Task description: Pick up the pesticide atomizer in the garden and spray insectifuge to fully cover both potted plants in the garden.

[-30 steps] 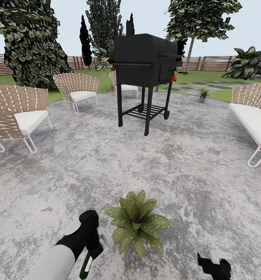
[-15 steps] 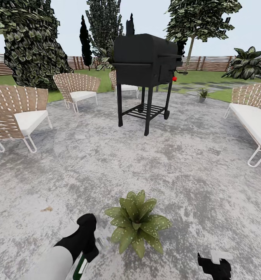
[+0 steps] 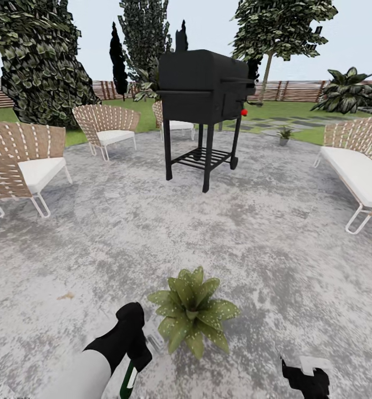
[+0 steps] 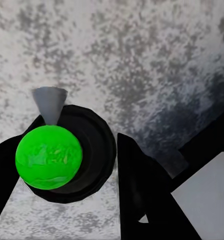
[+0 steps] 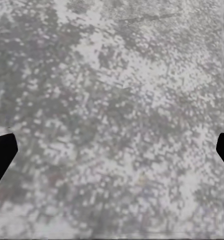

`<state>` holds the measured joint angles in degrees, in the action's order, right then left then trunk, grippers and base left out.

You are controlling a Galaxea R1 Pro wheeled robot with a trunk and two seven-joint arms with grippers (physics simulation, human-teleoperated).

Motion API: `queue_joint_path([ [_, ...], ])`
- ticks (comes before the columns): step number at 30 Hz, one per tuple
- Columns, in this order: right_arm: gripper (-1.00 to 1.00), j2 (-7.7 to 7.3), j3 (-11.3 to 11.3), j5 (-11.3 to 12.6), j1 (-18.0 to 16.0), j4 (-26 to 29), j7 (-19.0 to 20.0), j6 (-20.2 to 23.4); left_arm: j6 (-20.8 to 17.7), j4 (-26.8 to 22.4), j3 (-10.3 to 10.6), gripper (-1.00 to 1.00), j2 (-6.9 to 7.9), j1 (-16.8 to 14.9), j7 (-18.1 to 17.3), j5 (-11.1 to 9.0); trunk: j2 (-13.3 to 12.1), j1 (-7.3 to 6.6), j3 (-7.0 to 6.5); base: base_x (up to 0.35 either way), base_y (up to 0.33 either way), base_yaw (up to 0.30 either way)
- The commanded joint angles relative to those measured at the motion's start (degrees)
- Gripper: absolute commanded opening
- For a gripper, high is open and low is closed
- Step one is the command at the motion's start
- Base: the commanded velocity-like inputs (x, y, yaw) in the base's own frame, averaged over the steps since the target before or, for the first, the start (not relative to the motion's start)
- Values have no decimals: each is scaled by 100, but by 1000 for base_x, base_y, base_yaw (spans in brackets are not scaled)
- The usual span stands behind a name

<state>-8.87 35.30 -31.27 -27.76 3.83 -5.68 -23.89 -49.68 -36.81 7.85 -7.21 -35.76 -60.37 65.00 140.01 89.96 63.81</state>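
Observation:
A potted plant (image 3: 192, 316), a low rosette of speckled green leaves, sits on the stone patio right in front of me. Just to its left, my left gripper (image 3: 131, 339) is shut on the pesticide atomizer (image 3: 127, 382), whose dark green body with a white band hangs below the fingers. In the left wrist view the atomizer's bright green top (image 4: 48, 156) and grey nozzle (image 4: 49, 102) sit between the black fingers (image 4: 142, 190). My right gripper (image 3: 306, 379) hangs open, low and to the plant's right, over bare stone (image 5: 112, 120). A second small potted plant (image 3: 284, 134) stands at the patio's far right edge.
A black grill (image 3: 202, 88) stands mid-patio ahead. Wicker chairs (image 3: 19, 160) (image 3: 105, 124) line the left, and a wicker sofa (image 3: 357, 166) the right. Lawn, a brown slatted fence (image 3: 296, 88) and dark trees lie beyond.
The whole head view has shifted slightly left and up, so the camera moved. My left gripper with the atomizer dipped away, then came back a little closer to the plant.

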Motion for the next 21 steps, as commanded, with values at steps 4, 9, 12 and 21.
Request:
queue_joint_path([
  [4,100,-1,30,-63,-3,-14,-31,-19,-29,-10,-3,-100,2,-1,-54,52,2,-5,-19,-336,0,-215],
  [9,100,-1,30,-63,-2,-14,-31,-19,-31,-13,-3,-100,9,-1,-54,52,2,-5,-48,-339,0,-213],
  [12,100,-1,30,-63,-4,-14,-32,-19,-30,-18,-5,-100,1,-1,-54,49,2,-5,-53,-339,0,-55],
  [21,100,8,30,-63,-2,-14,-30,-19,-28,-19,-3,-100,-5,-1,-54,48,2,-5,-53,-339,0,-1],
])
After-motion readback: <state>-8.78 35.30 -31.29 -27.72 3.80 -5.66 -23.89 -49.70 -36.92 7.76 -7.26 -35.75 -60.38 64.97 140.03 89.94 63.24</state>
